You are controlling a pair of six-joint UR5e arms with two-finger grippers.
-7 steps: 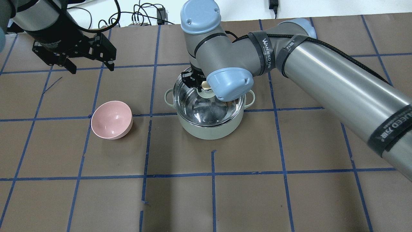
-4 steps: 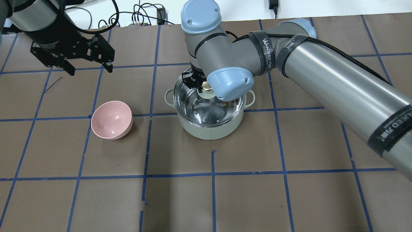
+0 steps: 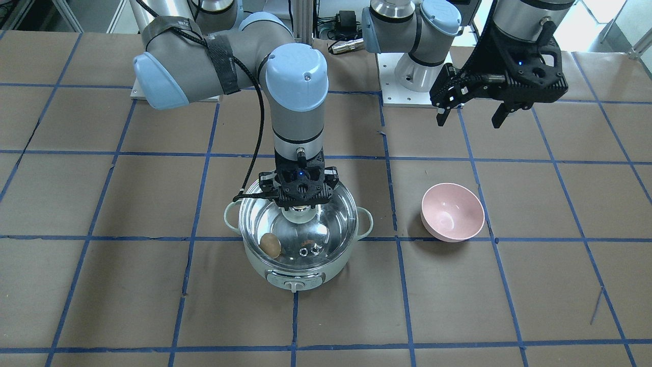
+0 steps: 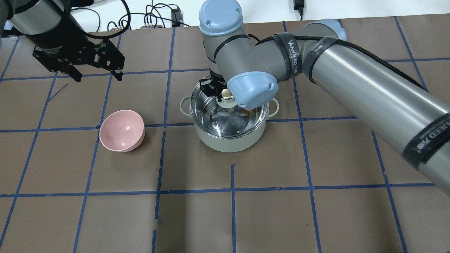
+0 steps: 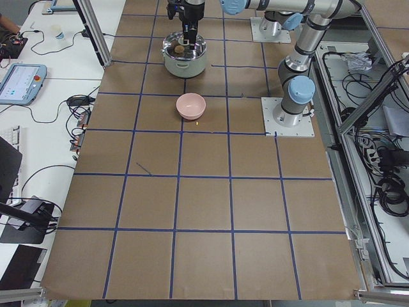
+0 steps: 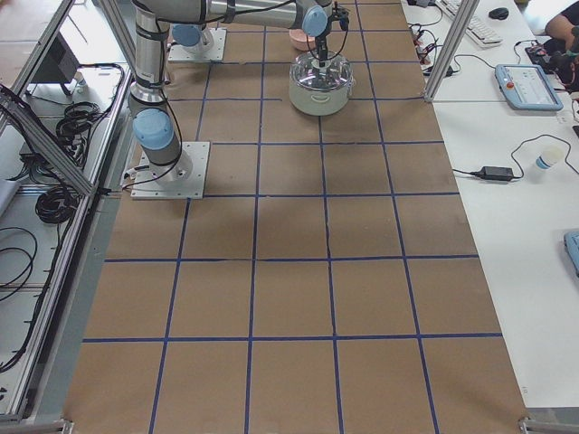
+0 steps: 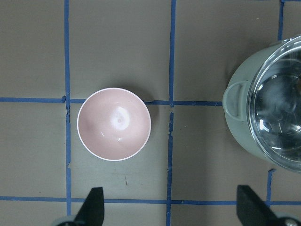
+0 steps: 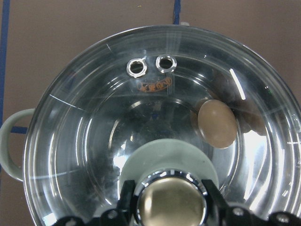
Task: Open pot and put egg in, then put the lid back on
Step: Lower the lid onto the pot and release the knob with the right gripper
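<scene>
The pale mint-green pot [image 3: 305,275] stands mid-table, its control dial facing away from the robot. The clear glass lid [image 3: 318,232] sits on the pot's rim. The tan-brown egg [image 3: 270,245] lies inside on the steel bottom and shows through the glass, also in the right wrist view [image 8: 216,123]. My right gripper [image 3: 299,204] stands straight above the lid, its fingers closed against the gold-beige knob [image 8: 170,202]. My left gripper [image 3: 467,122] is open and empty, held high over the table, beyond the pink bowl and well apart from the pot [image 4: 228,142].
A pink bowl [image 4: 121,130] stands empty on the table to the pot's left in the overhead view, and shows below my left gripper in the left wrist view [image 7: 114,124]. Blue tape lines grid the brown table. Cables lie along the far edge.
The left arm has barely moved, still open. The right arm has barely moved; the lid and pot stay in place.
</scene>
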